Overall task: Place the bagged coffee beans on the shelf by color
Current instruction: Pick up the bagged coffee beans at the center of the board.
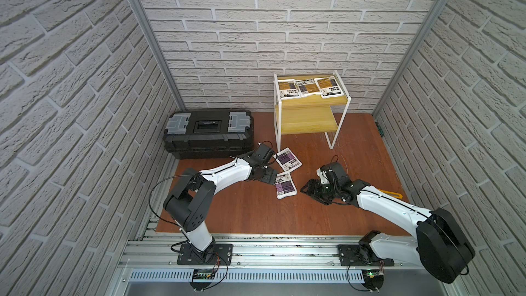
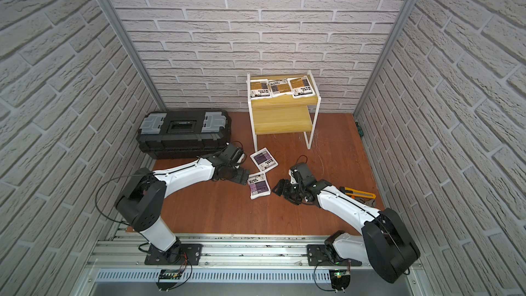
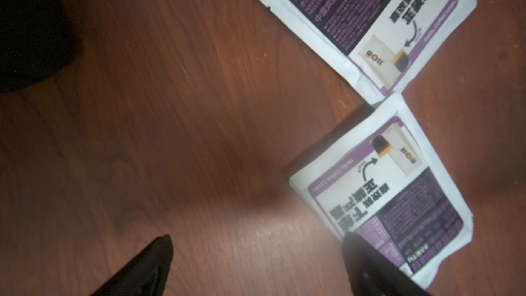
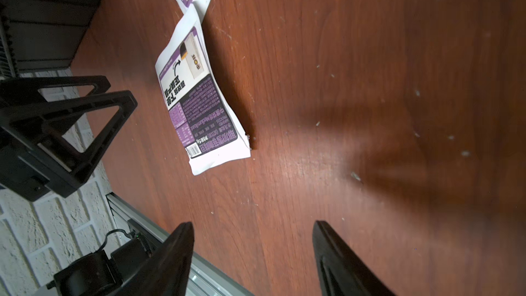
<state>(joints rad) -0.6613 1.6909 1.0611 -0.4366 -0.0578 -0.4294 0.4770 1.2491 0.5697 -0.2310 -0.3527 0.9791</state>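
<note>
The left gripper (image 1: 270,177) is low over the table (image 1: 242,212), its jaws spread wide with only bare wood between them. In the left wrist view one finger (image 3: 370,263) overlaps a corner of the near purple bag (image 3: 384,195). Whether it touches the bag cannot be told, and nothing is gripped.

The right gripper (image 4: 253,223) also hangs just above the table, with its jaws well apart and nothing held. The near purple bag (image 1: 285,185) lies flat between the two grippers. It is just beside the left gripper and a little apart from the right one.

The far purple bag (image 1: 288,159) lies flat just past the near one, farther from both grippers, and the two bags meet at one corner. Both have their printed sides up.

Beyond these bags, well apart from either gripper, the shelf (image 1: 277,115) stands against the back wall. Three orange bags (image 1: 306,87) lie side by side on its top board, touching or slightly overlapping.

A black toolbox (image 1: 207,132) sits near the left gripper, on the side away from the right gripper. A yellow cutter (image 2: 358,192) lies behind the right gripper, beside that arm's forearm.
</note>
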